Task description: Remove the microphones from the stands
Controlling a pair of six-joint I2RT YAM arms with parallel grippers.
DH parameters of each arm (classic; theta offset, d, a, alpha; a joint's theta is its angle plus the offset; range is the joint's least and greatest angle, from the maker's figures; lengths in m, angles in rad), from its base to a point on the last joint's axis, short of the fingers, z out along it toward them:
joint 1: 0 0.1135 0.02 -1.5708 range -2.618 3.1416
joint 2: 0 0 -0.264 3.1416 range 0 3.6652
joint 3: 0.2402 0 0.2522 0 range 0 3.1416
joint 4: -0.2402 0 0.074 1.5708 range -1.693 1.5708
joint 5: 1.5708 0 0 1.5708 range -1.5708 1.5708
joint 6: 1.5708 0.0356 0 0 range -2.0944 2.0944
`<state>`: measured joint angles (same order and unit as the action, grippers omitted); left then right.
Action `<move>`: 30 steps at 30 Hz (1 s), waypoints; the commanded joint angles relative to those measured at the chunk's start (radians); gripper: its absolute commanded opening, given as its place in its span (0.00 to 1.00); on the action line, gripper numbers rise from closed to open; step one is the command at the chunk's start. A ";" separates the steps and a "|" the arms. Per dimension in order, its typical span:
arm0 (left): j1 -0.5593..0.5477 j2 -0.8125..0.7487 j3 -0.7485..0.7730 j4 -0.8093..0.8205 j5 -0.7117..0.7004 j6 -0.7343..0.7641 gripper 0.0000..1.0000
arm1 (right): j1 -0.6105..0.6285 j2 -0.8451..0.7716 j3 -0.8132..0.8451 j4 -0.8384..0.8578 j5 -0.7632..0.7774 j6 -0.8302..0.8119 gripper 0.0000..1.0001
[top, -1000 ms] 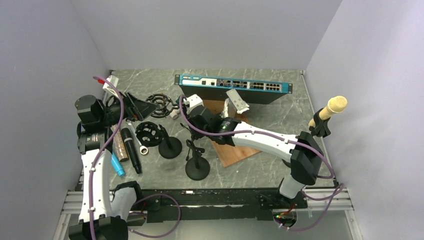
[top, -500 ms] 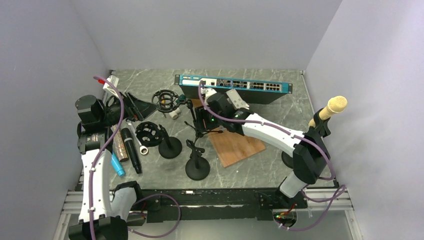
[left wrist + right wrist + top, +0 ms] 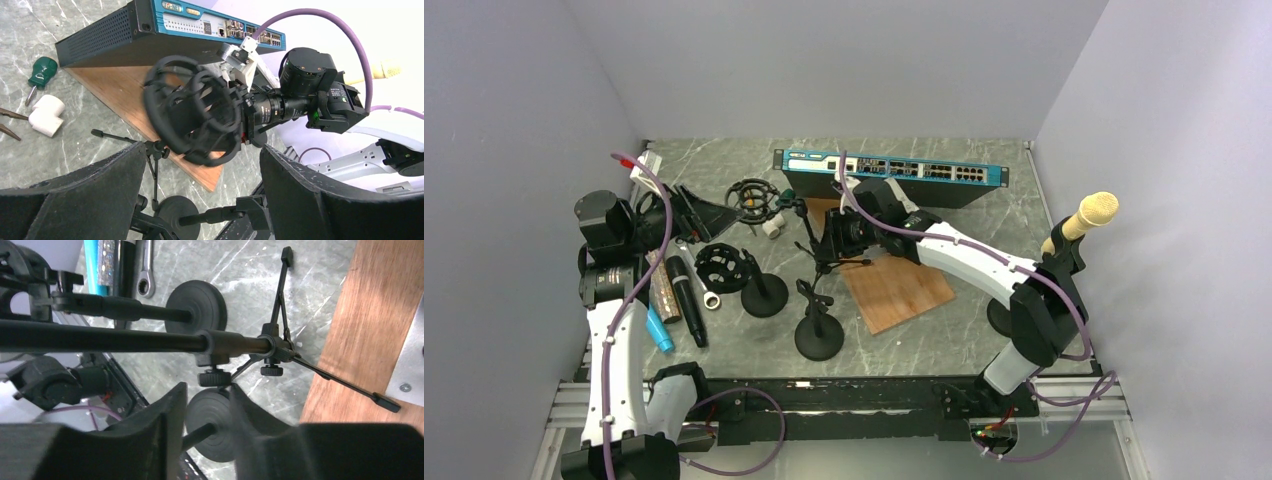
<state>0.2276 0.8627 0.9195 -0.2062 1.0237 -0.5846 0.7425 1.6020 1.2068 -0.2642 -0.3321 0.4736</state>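
A microphone with a cream head (image 3: 1094, 211) sits tilted in a black clip (image 3: 1064, 255) on a stand at the far right; neither gripper is near it. It also shows small in the left wrist view (image 3: 391, 70). My right gripper (image 3: 829, 238) is open, and its fingertips (image 3: 175, 395) sit just under the pole of a black tripod stand (image 3: 150, 342), by its knob (image 3: 214, 377). That stand carries an empty black shock mount (image 3: 754, 198). My left gripper (image 3: 696, 210) is open wide and empty, facing the shock mount (image 3: 197, 112).
A black microphone (image 3: 686, 298) lies loose at the left beside a wrench and a blue tool. Two round-base stands (image 3: 764, 295) (image 3: 819, 335) stand in front. A wooden board (image 3: 894, 290) and a blue network switch (image 3: 894, 172) lie behind, next to a green screwdriver (image 3: 41, 70).
My right gripper has turned but stayed at the tripod stand. The shock mount shifted slightly. The left arm has not moved.
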 commanded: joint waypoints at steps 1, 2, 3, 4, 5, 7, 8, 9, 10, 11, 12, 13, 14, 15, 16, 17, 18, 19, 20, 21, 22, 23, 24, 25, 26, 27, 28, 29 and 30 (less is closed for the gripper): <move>-0.004 -0.017 0.017 0.019 0.009 0.026 0.87 | -0.003 -0.001 0.012 0.037 -0.018 0.004 0.29; -0.004 -0.017 0.017 0.019 0.009 0.025 0.87 | -0.002 -0.003 0.012 0.031 -0.005 -0.005 0.21; -0.004 -0.018 0.017 0.021 0.009 0.024 0.87 | 0.002 -0.002 0.014 0.025 0.016 -0.016 0.14; -0.004 -0.018 0.014 0.025 0.008 0.022 0.87 | 0.005 -0.001 0.016 0.017 0.035 -0.029 0.07; -0.004 -0.017 0.012 0.030 0.008 0.017 0.87 | 0.013 0.001 0.023 0.007 0.063 -0.043 0.00; -0.005 -0.016 0.008 0.042 0.010 0.008 0.87 | 0.032 0.009 0.038 -0.023 0.126 -0.077 0.00; -0.004 -0.016 0.008 0.044 0.011 0.007 0.87 | 0.045 0.016 0.047 -0.037 0.159 -0.094 0.00; -0.005 -0.015 0.009 0.042 0.012 0.008 0.87 | 0.058 0.022 0.058 -0.052 0.191 -0.111 0.00; -0.004 -0.016 0.013 0.036 0.011 0.010 0.87 | 0.071 0.028 0.068 -0.067 0.228 -0.126 0.00; -0.004 -0.016 0.019 0.027 0.010 0.016 0.87 | 0.086 0.032 0.078 -0.080 0.270 -0.143 0.00; -0.005 -0.016 0.023 0.020 0.009 0.022 0.87 | 0.102 0.034 0.084 -0.090 0.313 -0.162 0.00; -0.004 -0.015 0.028 0.014 0.008 0.025 0.87 | 0.123 0.037 0.091 -0.100 0.377 -0.182 0.00; -0.004 -0.015 0.029 0.013 0.007 0.026 0.87 | 0.150 0.040 0.100 -0.111 0.434 -0.200 0.00; -0.004 -0.014 0.029 0.014 0.008 0.024 0.87 | 0.167 0.044 0.108 -0.121 0.484 -0.217 0.00; -0.005 -0.013 0.027 0.018 0.008 0.020 0.87 | 0.184 0.047 0.117 -0.128 0.531 -0.232 0.00; -0.006 -0.013 0.025 0.023 0.009 0.017 0.87 | 0.196 0.048 0.122 -0.134 0.568 -0.242 0.00; -0.005 -0.012 0.022 0.029 0.010 0.012 0.87 | 0.203 0.047 0.123 -0.137 0.593 -0.249 0.00; -0.006 -0.012 0.021 0.034 0.010 0.009 0.87 | 0.205 0.044 0.121 -0.137 0.601 -0.247 0.00; -0.005 -0.010 0.019 0.037 0.010 0.007 0.87 | 0.205 0.039 0.118 -0.134 0.603 -0.244 0.00; -0.006 -0.009 0.018 0.037 0.008 0.008 0.87 | 0.205 0.035 0.115 -0.131 0.587 -0.242 0.00; -0.006 -0.010 0.018 0.035 0.007 0.009 0.87 | 0.204 0.031 0.114 -0.131 0.573 -0.236 0.00; -0.005 -0.010 0.017 0.035 0.007 0.011 0.87 | 0.201 0.027 0.114 -0.132 0.553 -0.231 0.00; -0.007 -0.008 0.016 0.033 0.008 0.012 0.87 | 0.198 0.026 0.116 -0.132 0.531 -0.223 0.00; -0.007 -0.008 0.018 0.030 0.009 0.016 0.87 | 0.195 0.023 0.120 -0.137 0.513 -0.213 0.00; -0.008 -0.008 0.018 0.029 0.010 0.016 0.87 | 0.187 0.023 0.123 -0.140 0.489 -0.200 0.00; -0.009 -0.006 0.019 0.026 0.010 0.016 0.87 | 0.179 0.019 0.124 -0.139 0.464 -0.185 0.06; -0.010 -0.003 0.020 0.027 0.012 0.013 0.87 | 0.170 0.015 0.123 -0.135 0.441 -0.170 0.12; -0.010 0.002 0.020 0.035 0.018 0.006 0.87 | 0.158 0.009 0.118 -0.130 0.416 -0.152 0.18; -0.010 0.006 0.019 0.042 0.020 -0.002 0.87 | 0.146 0.002 0.113 -0.121 0.394 -0.138 0.23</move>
<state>0.2222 0.8616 0.9195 -0.2062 1.0233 -0.5842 0.9226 1.6539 1.2858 -0.4030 0.1478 0.2852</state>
